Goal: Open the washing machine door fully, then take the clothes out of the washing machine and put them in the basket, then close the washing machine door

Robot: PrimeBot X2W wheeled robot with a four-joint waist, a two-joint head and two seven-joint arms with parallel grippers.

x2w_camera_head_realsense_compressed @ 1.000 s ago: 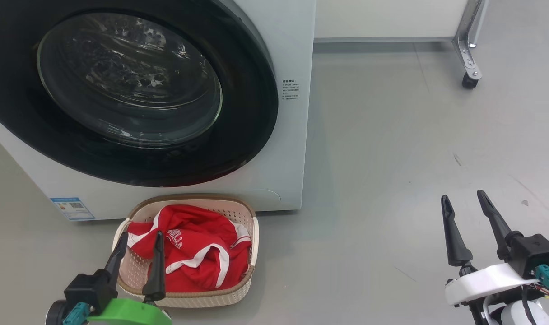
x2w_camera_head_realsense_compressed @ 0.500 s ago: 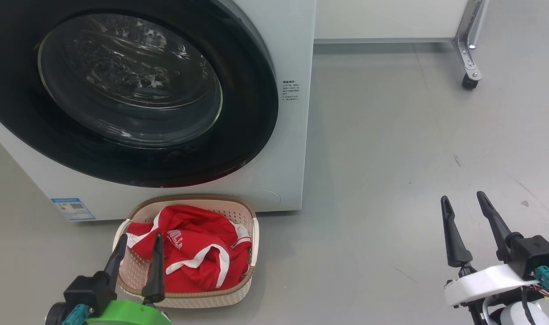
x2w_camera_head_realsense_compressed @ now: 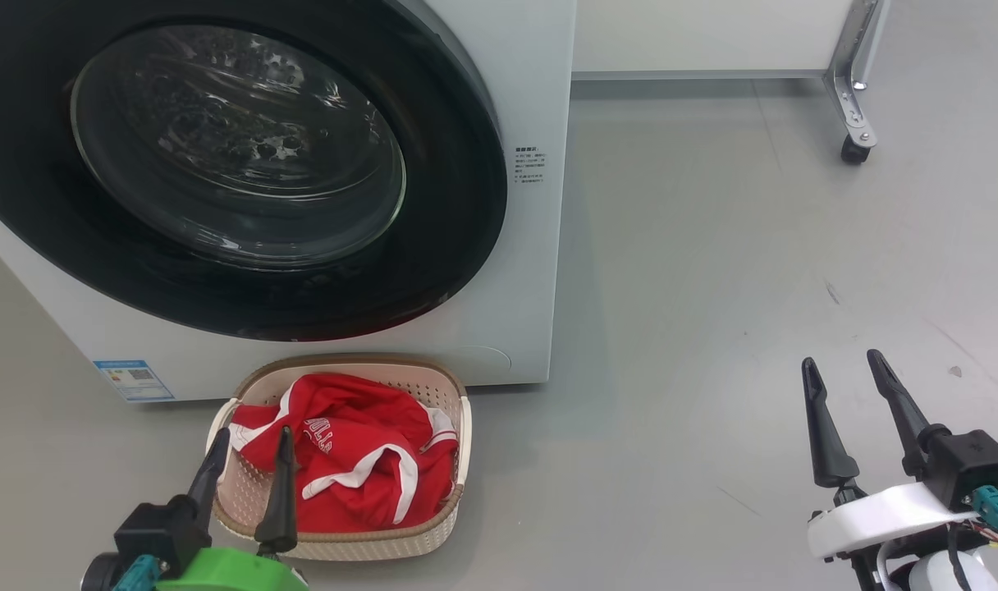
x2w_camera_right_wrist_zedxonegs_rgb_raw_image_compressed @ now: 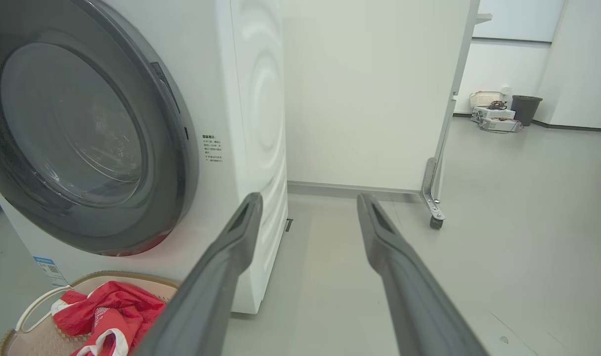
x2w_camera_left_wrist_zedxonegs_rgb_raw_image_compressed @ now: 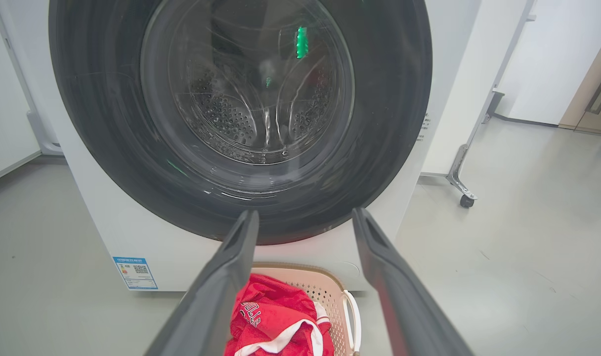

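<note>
1 door (x2w_camera_head_realsense_compressed: 236,156); 1 basket (x2w_camera_head_realsense_compressed: 351,543); 2 claws (x2w_camera_head_realsense_compressed: 254,432) (x2w_camera_head_realsense_compressed: 841,359)

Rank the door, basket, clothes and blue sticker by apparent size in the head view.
1. door
2. basket
3. clothes, only slightly smaller, lying inside the basket
4. blue sticker

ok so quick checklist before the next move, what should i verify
1. Door flush against the washer: ok.
2. Door latched: cannot tell.
3. Clothes in the basket: ok.
4. No red seen in the drum through the door: ok.
5. Left tool open, empty: ok.
6. Right tool open, empty: ok.
</note>
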